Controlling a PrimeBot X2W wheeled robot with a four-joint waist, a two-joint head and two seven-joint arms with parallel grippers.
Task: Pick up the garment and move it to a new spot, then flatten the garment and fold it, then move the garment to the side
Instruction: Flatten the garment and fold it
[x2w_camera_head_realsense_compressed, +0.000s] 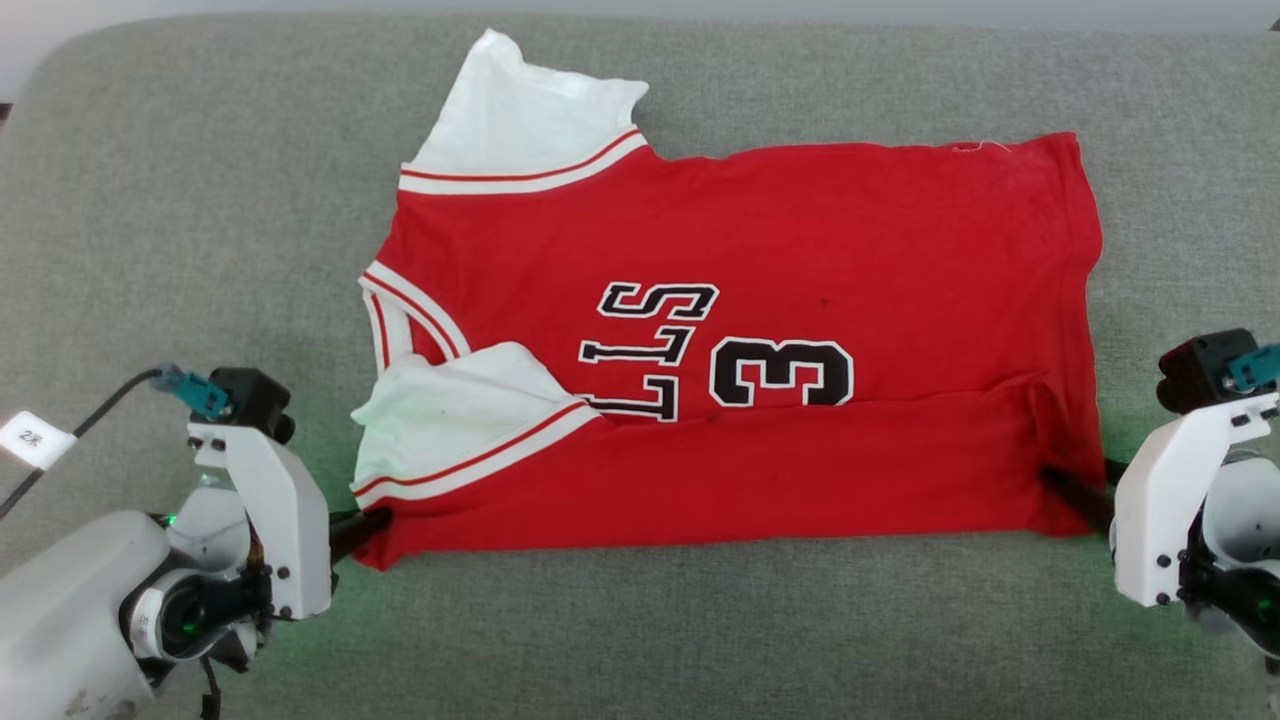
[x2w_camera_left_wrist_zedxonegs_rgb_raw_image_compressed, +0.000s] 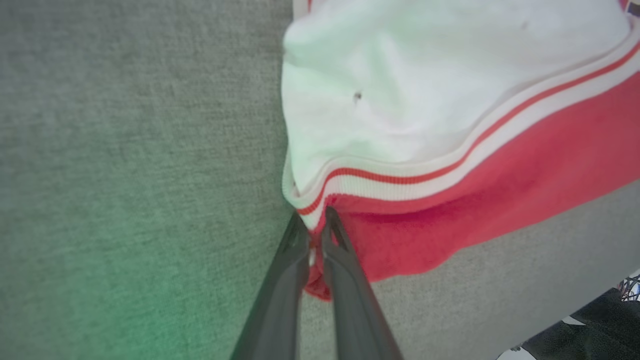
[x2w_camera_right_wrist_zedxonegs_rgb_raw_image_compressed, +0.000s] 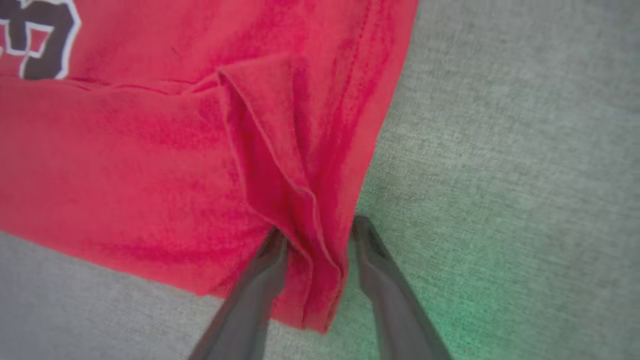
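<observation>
Left gripper (x2w_camera_head_realsense_compressed: 362, 525), head view: tips at the near sleeve-side corner of the garment (x2w_camera_head_realsense_compressed: 750, 240), which lies spread on the grey cushion (x2w_camera_head_realsense_compressed: 200, 200). Right gripper (x2w_camera_head_realsense_compressed: 1078, 495) sits at the near hem corner.
Left wrist view: jaws pinched tight on the red edge below the striped trim.
Right wrist view: jaws apart, straddling the bunched hem fold, not clamped.
I judge this the fold step. Next I need the right jaws to bite, then the near edge pulled taut and both corners let go.
</observation>
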